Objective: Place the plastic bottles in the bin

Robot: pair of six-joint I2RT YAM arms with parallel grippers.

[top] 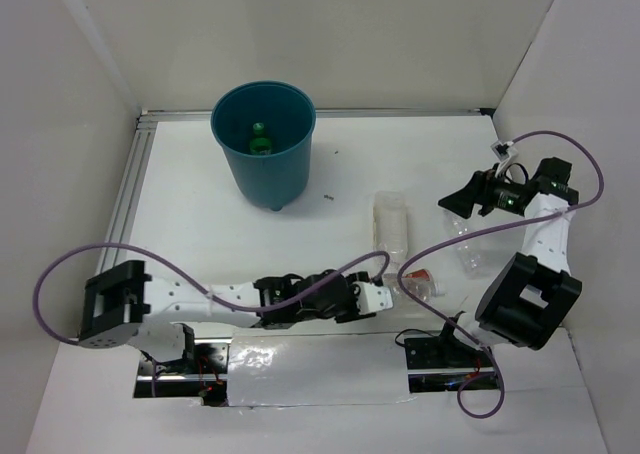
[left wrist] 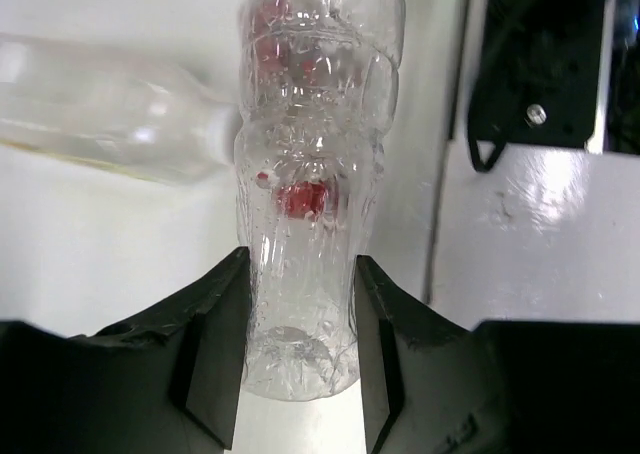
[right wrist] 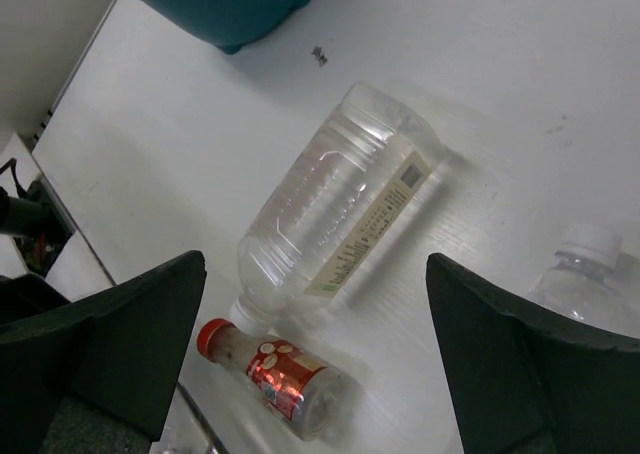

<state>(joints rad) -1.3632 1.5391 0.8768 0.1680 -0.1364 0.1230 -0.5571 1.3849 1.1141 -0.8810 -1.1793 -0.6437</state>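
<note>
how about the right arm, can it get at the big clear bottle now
Probably yes: the open right pincer faces the big bottle, which lies uncovered; only the red-cap bottle sits by its neck.

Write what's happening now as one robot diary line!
left gripper: shut on clear plastic bottle | right gripper: open, empty | teal bin: green bottle inside

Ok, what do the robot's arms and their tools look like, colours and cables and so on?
Both arms have white links with black joint housings: the left arm and the right arm. Each ends in a tool with two black wedge-shaped fingers, the left tool and the right tool. A purple cable loops loosely along each: the left cable and the right cable.
</note>
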